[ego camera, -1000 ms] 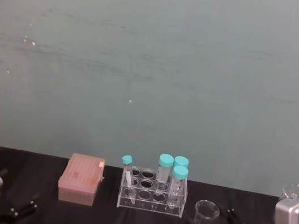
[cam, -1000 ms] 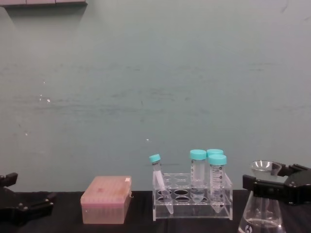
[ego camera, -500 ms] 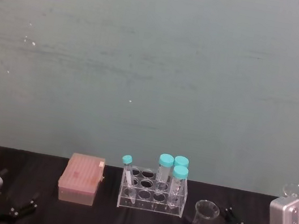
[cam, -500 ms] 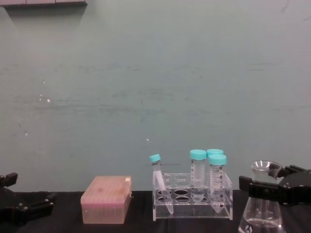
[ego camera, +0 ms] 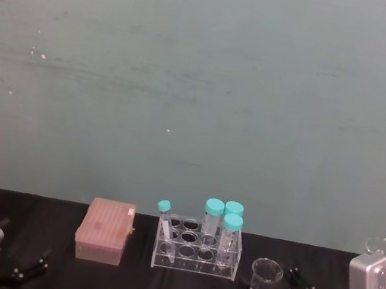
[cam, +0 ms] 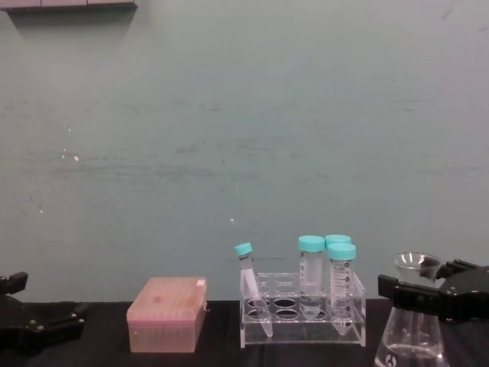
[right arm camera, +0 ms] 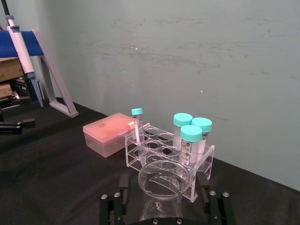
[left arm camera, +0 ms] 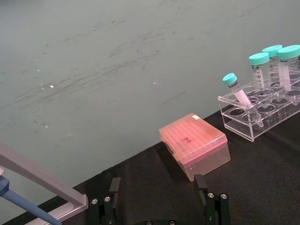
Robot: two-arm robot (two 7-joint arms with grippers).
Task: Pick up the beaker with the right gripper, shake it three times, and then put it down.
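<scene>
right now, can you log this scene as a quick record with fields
beaker: upright, right of the tube rack
right gripper: open, fingers either side of the beaker's neck
left gripper: open, low at the left of the table, idle
tube rack: four teal-capped tubes, one leaning
pink box: left of the rack
task stage: beaker looks not yet gripped

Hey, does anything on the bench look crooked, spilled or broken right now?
The small tube at the left end of the rack leans sideways, while the three larger tubes stand upright. The beaker stands upright, the right gripper open around its neck; the left gripper sits parked, open. No spill or breakage shows.
</scene>
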